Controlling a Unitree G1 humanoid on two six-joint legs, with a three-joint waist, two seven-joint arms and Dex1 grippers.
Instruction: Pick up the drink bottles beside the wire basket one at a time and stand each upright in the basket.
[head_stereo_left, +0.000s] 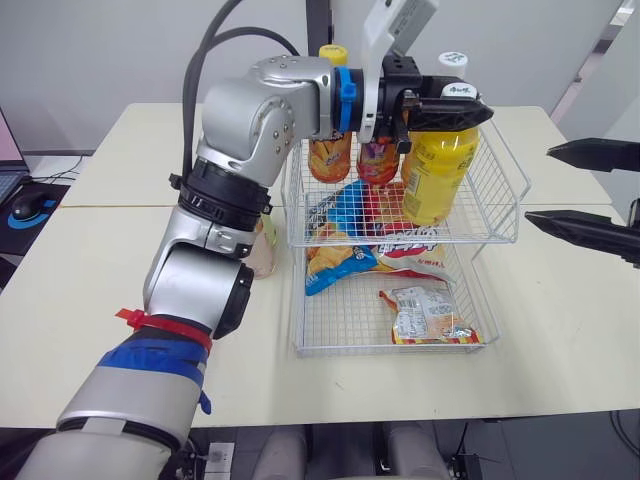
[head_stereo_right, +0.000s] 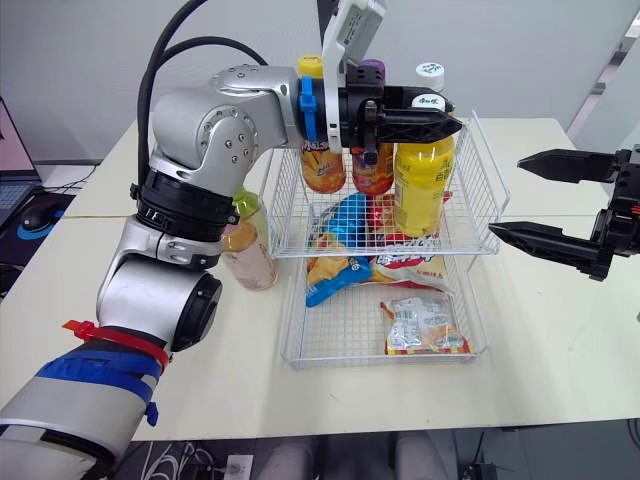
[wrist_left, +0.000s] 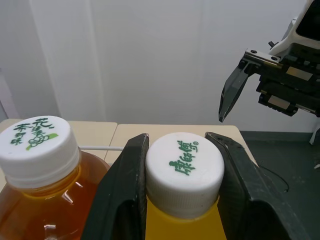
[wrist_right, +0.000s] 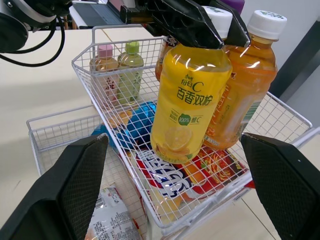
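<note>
I'm reading the scene from the left. A pink-capped pale tea bottle and a green-capped bottle are standing on the cream tabletop, just beside the white two-tier wire basket and waiting their turn.

The step in hand, as I'm judging it, is setting the yellow plastic drink bottle down in the upper tier. To do that well, I'm aiming to:

- keep the bottle plumb and lower it straight;
- stay clear of the yellow-capped orange bottle and the purple-capped orange bottle on its left;
- stay clear of the white-capped amber bottle just beside it;
- press lightly for a firm seat before letting go, because that tier's floor is wire mesh and the base could land unevenly and tip;
- ease apart only a little, then lift straight up so the fingers aren't dragging the cap.

My left claw is pinching the yellow bottle by its white screw cap, with one black finger on each side, spread no wider than the cap. The bottle is hanging upright inside the upper tier, toward its right end. I cannot tell whether its base is touching yet.

My right claw is hovering over the tabletop just right of the basket. Its fingers are spread wide, gripping nothing and touching nothing.
</note>
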